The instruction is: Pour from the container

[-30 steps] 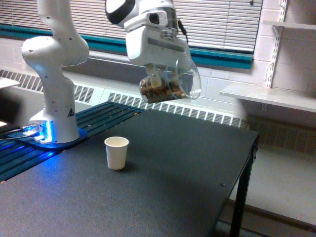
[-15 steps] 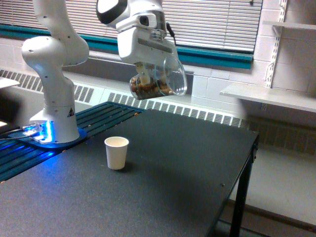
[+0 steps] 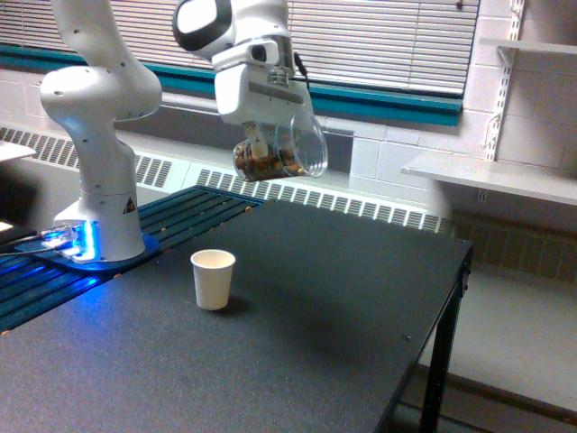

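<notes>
- White robot gripper [image 3: 263,137] clamped on clear round plastic cup [image 3: 281,152] w/ brown lumpy bits — tipped sideways, mouth toward exterior view's right, high above black tabletop's [image 3: 297,316] far edge.
- Small white paper cup [image 3: 213,279] upright on tabletop, nearer left edge.

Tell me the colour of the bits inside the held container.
Brown, seen through the clear container in the exterior view.

Even indoor light – soft, slightly blurry frame; blue glow at robot base [image 3: 86,242].
</notes>
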`<action>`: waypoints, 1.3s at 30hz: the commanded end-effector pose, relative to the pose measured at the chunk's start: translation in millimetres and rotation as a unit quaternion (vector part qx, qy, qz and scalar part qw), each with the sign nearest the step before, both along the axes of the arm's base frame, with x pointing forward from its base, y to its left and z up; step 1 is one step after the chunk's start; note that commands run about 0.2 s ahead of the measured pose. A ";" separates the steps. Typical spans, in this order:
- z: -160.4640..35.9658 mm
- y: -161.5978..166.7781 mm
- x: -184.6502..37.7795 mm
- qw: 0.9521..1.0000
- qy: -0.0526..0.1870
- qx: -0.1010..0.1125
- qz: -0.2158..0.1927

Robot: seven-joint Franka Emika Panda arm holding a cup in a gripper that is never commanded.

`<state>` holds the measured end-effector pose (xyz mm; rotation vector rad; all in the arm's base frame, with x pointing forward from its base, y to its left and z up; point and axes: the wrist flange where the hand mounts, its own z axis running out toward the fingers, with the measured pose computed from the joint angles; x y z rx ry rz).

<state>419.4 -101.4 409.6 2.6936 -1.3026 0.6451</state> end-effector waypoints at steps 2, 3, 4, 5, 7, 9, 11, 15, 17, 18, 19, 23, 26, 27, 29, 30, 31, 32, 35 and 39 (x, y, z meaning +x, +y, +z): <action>-1.3 21.6 -15.2 1.000 0.019 -0.006 0.012; -1.7 24.6 -17.3 1.000 0.023 -0.007 0.017; -2.2 28.0 -19.9 0.999 0.027 -0.008 0.022; -2.6 30.2 -21.7 0.999 0.029 -0.010 0.025; -3.3 35.7 -26.0 0.999 0.033 -0.010 0.031; -5.1 40.4 -30.5 0.999 0.037 -0.009 0.037; -7.2 44.5 -35.6 0.998 0.045 -0.009 0.041; -11.9 51.7 -45.5 0.997 0.056 -0.010 0.048; -14.5 56.4 -50.2 0.997 0.057 -0.006 0.049; -16.2 57.6 -52.9 0.997 0.059 -0.007 0.048; -17.8 59.2 -55.6 0.997 0.059 -0.006 0.047; -25.2 64.7 -67.5 0.997 0.065 -0.005 0.043; -30.8 70.6 -77.3 0.997 0.066 0.002 0.037; -32.5 71.9 -81.0 0.997 0.067 0.003 0.034; -35.4 73.7 -89.1 0.997 0.071 0.003 0.030; -36.7 74.6 -93.4 0.997 0.072 0.002 0.025; -38.0 75.7 -97.9 0.997 0.074 0.003 0.022; -39.5 77.4 -103.3 0.997 0.075 0.005 0.019; -45.3 78.8 -115.3 0.996 0.084 0.004 0.008; -45.4 78.2 -128.8 0.996 0.087 0.006 -0.009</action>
